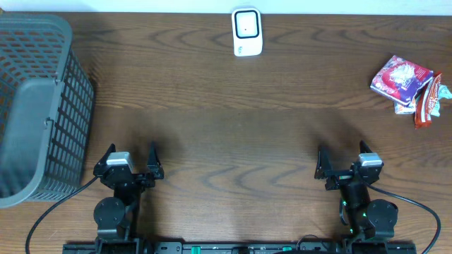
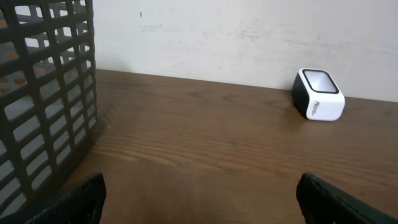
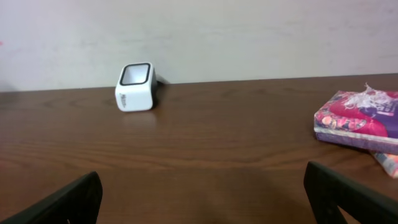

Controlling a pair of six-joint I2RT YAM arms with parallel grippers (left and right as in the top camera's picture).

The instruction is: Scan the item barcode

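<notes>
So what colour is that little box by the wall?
White scanner, black at the back; clearest in the left wrist view.

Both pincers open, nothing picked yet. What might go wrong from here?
1. The packets lie overlapped in a pile on the right; the right pincer may grab two or scatter them.
2. No barcode shows on them from any view, so one may reach the scanner facing the wrong way.

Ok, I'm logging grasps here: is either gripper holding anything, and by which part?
Nothing is held. The left gripper and right gripper both stand open and empty; the packets lie apart from both, over on the right.
</notes>
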